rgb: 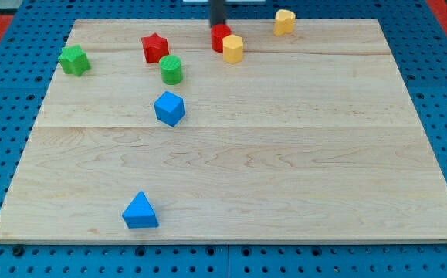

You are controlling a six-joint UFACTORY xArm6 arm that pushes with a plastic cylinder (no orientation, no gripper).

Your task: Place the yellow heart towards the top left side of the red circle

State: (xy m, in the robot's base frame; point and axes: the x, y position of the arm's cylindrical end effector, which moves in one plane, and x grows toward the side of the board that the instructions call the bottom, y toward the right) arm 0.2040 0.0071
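Note:
The red circle (220, 37) sits near the view's top edge of the wooden board (285, 154). A yellow block (232, 49) touches it on its lower right; its shape looks many-sided. A second yellow block (285, 22), which may be the heart, stands alone further to the view's right and slightly higher, near the top edge. My tip (218, 26) comes down from the view's top and is right at the top side of the red circle.
A red star (154, 48), a green star (74, 59) and a green circle (171, 69) lie at the upper left. A blue cube (169, 108) is left of centre. A blue triangle (140, 211) is at the lower left.

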